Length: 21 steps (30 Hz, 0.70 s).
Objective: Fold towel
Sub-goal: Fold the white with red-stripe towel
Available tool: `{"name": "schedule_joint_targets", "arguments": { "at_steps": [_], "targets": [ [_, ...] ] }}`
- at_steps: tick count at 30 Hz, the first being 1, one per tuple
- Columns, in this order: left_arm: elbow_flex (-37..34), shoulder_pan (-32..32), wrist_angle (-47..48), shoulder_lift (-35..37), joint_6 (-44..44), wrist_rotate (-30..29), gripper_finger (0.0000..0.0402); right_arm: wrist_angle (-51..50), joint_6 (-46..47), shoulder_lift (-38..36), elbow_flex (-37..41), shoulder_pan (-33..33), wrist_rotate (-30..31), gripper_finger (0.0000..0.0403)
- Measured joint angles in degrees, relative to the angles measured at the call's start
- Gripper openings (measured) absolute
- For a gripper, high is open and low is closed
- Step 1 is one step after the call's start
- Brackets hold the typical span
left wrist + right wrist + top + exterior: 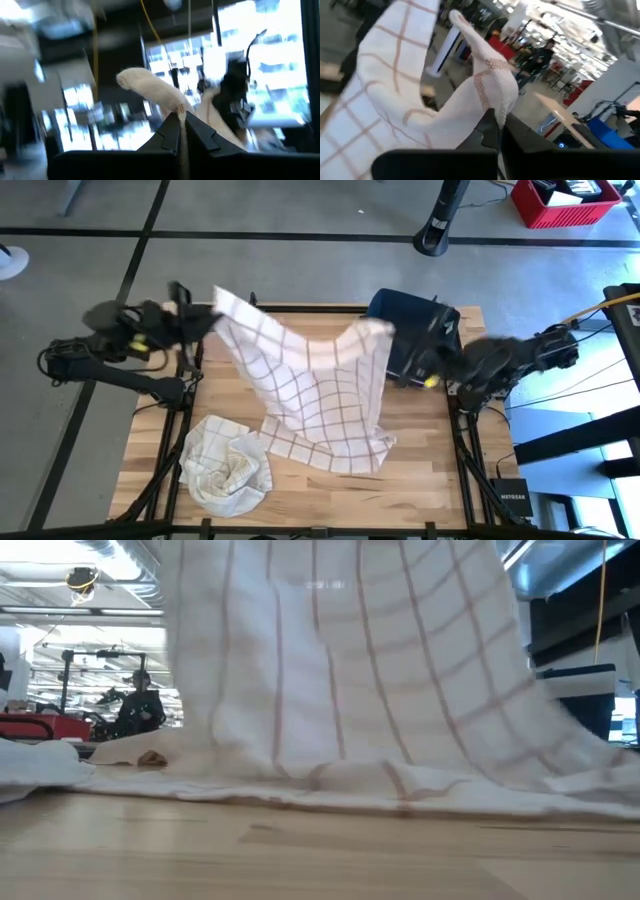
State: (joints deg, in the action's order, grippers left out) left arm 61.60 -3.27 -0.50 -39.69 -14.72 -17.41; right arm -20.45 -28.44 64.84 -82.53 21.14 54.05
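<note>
A white towel (310, 380) with thin brown check lines is held up over the wooden table (430, 470) between my two grippers. My left gripper (207, 320) is shut on its corner at the table's far left. My right gripper (398, 345) is shut on its corner at the far right. The towel sags between them, and its lower edge (400, 785) lies on the table. My left gripper pinches the towel's corner (181, 116) between its two shut fingers, coming about level from the table's left. A tuft of the corner (145, 82) sticks out past the fingertips. The cloth hangs slack from there, its lower end on the table. My right gripper pinches the towel's other upper corner (496, 102) between its two shut fingers, coming about level from the table's right. The corner bunches up beyond the fingertips. The cloth (395, 100) falls away below in loose folds, with its lower edge on the table.
A second white towel (226, 468) lies crumpled at the table's near left. A dark blue bin (415, 315) stands at the far right, behind my right gripper. A person (140, 705) shows in the room beyond the table.
</note>
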Motion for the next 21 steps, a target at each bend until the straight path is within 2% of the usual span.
{"name": "schedule_joint_targets", "arguments": {
  "at_steps": [4,8,12,15,18,21],
  "targets": [
    [0.3,0.0,-10.4,0.4,-4.8,0.0,0.0006,0.0,-2.2,0.1,-6.8,-3.8,-5.0,0.0006],
    [2.4,0.0,-9.8,-0.2,-4.9,0.0,0.0008,-0.2,-2.0,0.0,-10.1,-6.6,-8.2,0.0006],
    [5.0,-1.3,-1.1,-1.5,0.6,1.1,0.0003,-1.0,0.6,0.2,-10.5,-6.8,-8.6,0.0007],
    [8.9,-3.9,8.7,-3.3,5.6,1.6,0.0003,-1.6,5.3,0.2,-10.6,-4.0,-9.3,0.0007],
    [13.0,-8.4,16.3,-6.1,11.6,1.7,0.0002,-2.5,9.3,0.2,-10.6,-0.4,-10.0,0.0007],
    [16.6,-13.5,18.4,-9.4,13.8,1.8,0.0002,-2.6,10.7,0.3,-10.6,3.8,-9.8,0.0007]
  ]
}}
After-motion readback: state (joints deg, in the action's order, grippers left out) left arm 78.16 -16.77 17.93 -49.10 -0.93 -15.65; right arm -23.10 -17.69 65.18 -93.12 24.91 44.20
